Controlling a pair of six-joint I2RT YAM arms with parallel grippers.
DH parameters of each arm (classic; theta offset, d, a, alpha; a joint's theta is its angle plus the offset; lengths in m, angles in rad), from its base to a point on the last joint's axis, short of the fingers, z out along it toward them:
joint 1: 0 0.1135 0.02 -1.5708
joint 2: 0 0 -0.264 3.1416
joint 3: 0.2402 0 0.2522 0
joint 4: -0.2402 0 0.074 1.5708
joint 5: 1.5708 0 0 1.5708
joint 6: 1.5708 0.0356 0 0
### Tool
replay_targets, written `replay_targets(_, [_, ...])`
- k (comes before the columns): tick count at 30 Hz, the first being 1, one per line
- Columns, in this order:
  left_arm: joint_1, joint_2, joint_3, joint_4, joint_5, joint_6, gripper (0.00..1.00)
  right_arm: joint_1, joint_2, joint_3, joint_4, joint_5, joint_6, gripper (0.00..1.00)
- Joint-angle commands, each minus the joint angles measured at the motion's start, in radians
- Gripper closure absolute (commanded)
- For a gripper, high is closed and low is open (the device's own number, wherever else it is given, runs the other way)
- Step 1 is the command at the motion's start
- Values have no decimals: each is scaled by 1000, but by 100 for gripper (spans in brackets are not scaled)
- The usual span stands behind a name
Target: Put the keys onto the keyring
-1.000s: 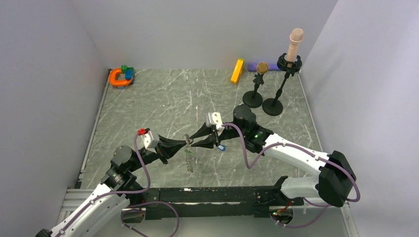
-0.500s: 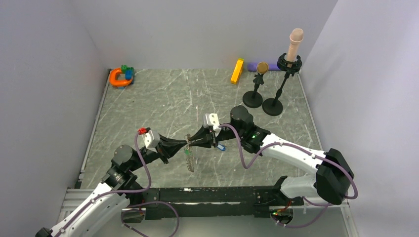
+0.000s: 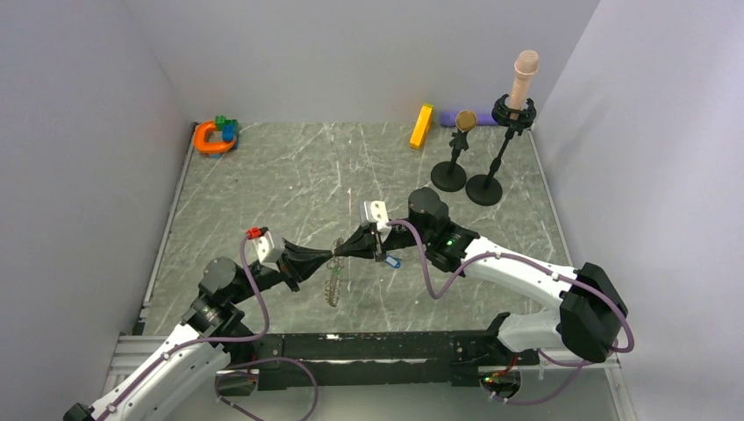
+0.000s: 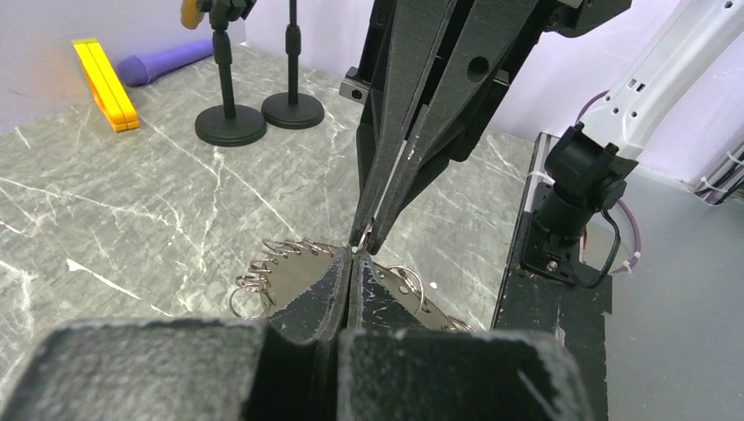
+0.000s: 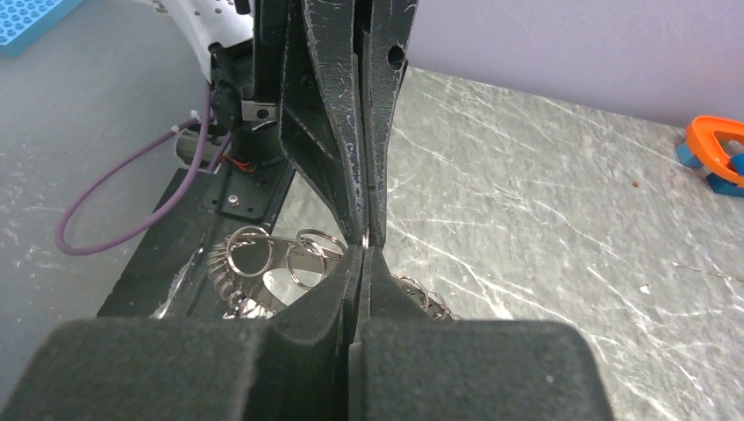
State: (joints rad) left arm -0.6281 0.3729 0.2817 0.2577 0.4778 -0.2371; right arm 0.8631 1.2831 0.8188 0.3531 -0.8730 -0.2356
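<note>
The silvery keyring (image 3: 332,285) hangs on edge between my two grippers, above the table near its front middle. My left gripper (image 3: 331,256) is shut on its flat plate (image 4: 294,279), which carries several small split rings. My right gripper (image 3: 341,253) meets it tip to tip and is shut on the keyring's top edge, where a small ring shows between its fingertips (image 4: 375,226). The right wrist view shows the keyring (image 5: 263,263) below my shut right gripper (image 5: 364,253). One small blue-headed key (image 3: 392,261) lies on the table under the right wrist. No other key is clearly seen.
An orange horseshoe toy (image 3: 211,138) with small green and blue pieces (image 3: 228,130) sits at the back left. A yellow bar (image 3: 421,126), a purple object (image 3: 452,117) and two black stands (image 3: 449,175) (image 3: 484,188) are at the back right.
The right gripper has moved a little left toward the left gripper, and its tips now meet the left's. The hanging keyring has swung slightly left. The blue key stayed put.
</note>
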Motion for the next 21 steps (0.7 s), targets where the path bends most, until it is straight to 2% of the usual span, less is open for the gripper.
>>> replay_targets(1, [-4, -9, -6, 161, 55, -52, 100, 8, 0, 20, 46, -26, 4, 100])
replay_targets(5, [-4, -1, -16, 180, 72, -63, 98, 8, -4, 20, 74, -32, 25, 100])
replay_targets(12, [-4, -2, -20, 174, 75, -69, 79, 5, -11, 20, 88, -35, 37, 100])
replay_targets(14, [-4, -6, -23, 170, 71, -67, 80, 4, -14, 20, 86, -38, 37, 100])
replay_targets(17, [-4, -6, -19, 157, 74, -62, 89, 0, -15, 22, 84, -38, 39, 100])
replay_targets(21, [-4, -2, -13, 127, 70, -54, 80, -5, -19, 25, 87, -37, 45, 100])
